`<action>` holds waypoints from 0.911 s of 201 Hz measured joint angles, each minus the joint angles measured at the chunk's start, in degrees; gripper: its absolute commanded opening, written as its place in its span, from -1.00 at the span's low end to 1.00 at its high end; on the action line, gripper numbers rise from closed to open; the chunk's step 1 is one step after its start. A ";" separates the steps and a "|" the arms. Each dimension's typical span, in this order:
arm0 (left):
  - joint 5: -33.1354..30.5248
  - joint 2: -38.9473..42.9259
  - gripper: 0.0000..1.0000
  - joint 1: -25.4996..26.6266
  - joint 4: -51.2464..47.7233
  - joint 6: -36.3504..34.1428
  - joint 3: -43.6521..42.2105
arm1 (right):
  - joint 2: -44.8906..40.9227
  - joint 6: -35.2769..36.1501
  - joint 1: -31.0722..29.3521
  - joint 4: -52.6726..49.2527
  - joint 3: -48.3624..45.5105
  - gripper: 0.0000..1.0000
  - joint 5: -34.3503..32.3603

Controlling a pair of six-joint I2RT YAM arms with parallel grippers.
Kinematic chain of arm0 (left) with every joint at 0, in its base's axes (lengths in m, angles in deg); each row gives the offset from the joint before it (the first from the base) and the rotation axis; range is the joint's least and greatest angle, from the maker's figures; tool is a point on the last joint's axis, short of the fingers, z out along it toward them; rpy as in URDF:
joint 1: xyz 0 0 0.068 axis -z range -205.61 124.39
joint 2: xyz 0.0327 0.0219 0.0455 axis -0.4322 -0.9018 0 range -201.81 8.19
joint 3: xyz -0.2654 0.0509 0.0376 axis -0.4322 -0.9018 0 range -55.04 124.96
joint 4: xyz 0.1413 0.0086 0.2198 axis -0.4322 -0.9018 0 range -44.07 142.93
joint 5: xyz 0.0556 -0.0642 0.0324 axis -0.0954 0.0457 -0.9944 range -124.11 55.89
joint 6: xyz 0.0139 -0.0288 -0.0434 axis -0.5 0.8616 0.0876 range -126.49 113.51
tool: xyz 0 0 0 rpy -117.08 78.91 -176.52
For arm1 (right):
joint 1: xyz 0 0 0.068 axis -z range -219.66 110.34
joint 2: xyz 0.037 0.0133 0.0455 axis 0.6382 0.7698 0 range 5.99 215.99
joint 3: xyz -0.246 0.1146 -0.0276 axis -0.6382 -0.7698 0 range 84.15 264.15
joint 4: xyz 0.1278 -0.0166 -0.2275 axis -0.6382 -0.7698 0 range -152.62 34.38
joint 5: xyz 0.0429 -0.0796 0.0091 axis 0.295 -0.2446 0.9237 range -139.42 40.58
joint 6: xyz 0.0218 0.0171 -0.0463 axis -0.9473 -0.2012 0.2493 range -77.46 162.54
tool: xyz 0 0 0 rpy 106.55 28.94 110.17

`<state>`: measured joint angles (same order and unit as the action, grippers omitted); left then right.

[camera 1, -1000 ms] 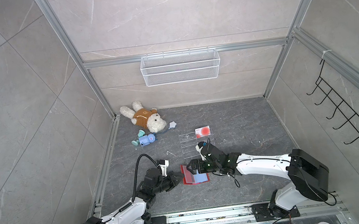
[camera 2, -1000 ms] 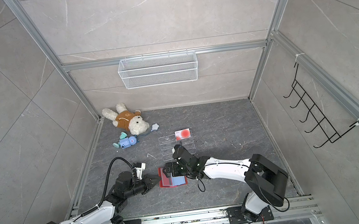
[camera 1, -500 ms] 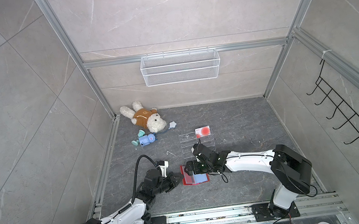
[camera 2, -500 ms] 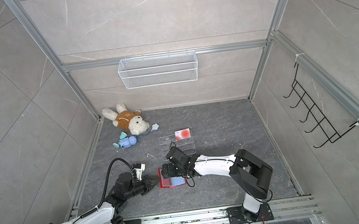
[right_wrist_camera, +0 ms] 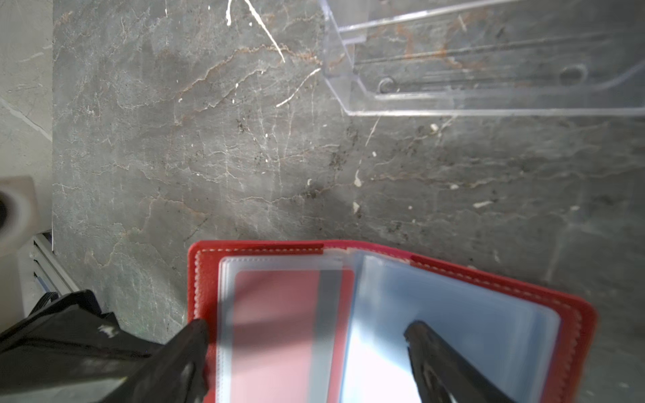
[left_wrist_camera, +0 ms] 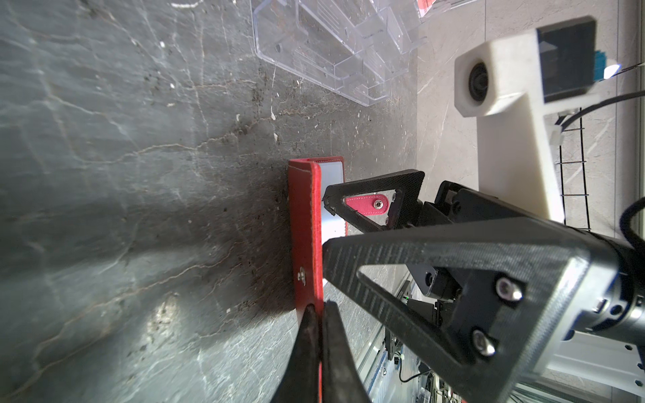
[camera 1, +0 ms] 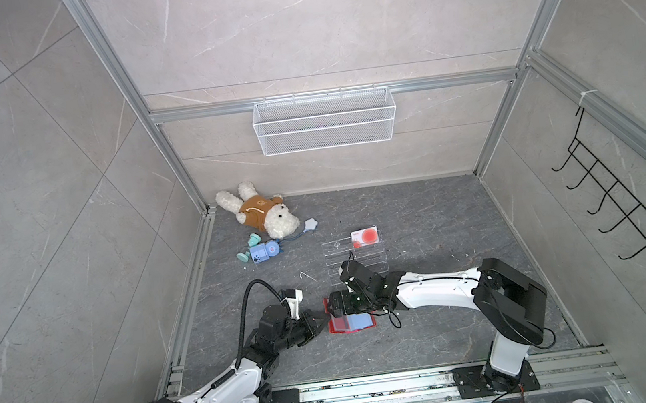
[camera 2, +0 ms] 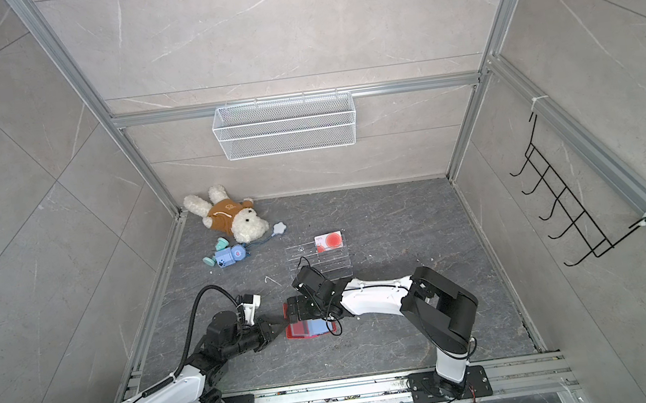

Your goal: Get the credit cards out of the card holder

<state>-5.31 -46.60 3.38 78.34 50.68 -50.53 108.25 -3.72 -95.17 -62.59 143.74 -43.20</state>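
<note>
The red card holder point(camera 1: 352, 321) point(camera 2: 309, 329) lies open on the grey floor, pale blue sleeves up. My left gripper point(left_wrist_camera: 320, 307) point(camera 1: 321, 322) is shut on its left cover edge point(left_wrist_camera: 303, 216). My right gripper point(right_wrist_camera: 307, 349) point(camera 1: 340, 303) hangs open just over the open pages. One fingertip point(right_wrist_camera: 190, 343) sits by the left cover edge, the other fingertip point(right_wrist_camera: 424, 343) over the blue sleeve point(right_wrist_camera: 453, 307). A pinkish credit card point(right_wrist_camera: 275, 321) shows inside the left sleeve. Another credit card point(camera 1: 364, 236) point(camera 2: 328, 241), with a red circle, rests on the clear stand.
A clear acrylic tiered stand point(camera 1: 355, 259) point(right_wrist_camera: 488, 69) stands just behind the card holder. A plush dog point(camera 1: 260, 214) and a small blue toy point(camera 1: 262, 252) lie at the back left. A wire basket point(camera 1: 324, 121) and a black hook rack point(camera 1: 623, 207) hang on the walls.
My right gripper has slid a little to the left over the open card holder and its arm has folded in. The left gripper keeps its grip, unmoved.
</note>
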 measured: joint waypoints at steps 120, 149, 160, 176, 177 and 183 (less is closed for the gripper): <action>-0.20 0.37 -1.00 0.00 -0.33 0.00 -0.37 | 0.94 0.42 -0.11 -0.59 0.44 0.54 -1.57; -0.20 0.37 -1.00 0.00 -0.33 -0.02 -0.39 | 0.94 0.44 -0.11 -0.66 0.44 0.48 -2.16; -0.20 0.39 -1.00 0.00 -0.33 0.00 -0.46 | 0.94 0.42 -0.11 -0.79 0.42 0.44 -2.27; -0.22 0.39 -1.00 0.00 -0.37 -0.02 -0.57 | 0.94 0.61 -0.15 -0.83 0.44 0.39 -2.45; -0.20 0.39 -1.00 0.00 -0.37 -0.02 -0.57 | 0.94 0.63 -0.15 -0.83 0.42 0.39 -2.45; -0.22 0.42 -1.00 0.00 -0.37 -0.02 -0.59 | 0.94 0.63 -0.22 -0.83 0.42 0.38 -2.45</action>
<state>-5.53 -46.18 3.38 77.97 50.66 -51.12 109.19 -3.09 -95.38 -63.42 144.16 -45.65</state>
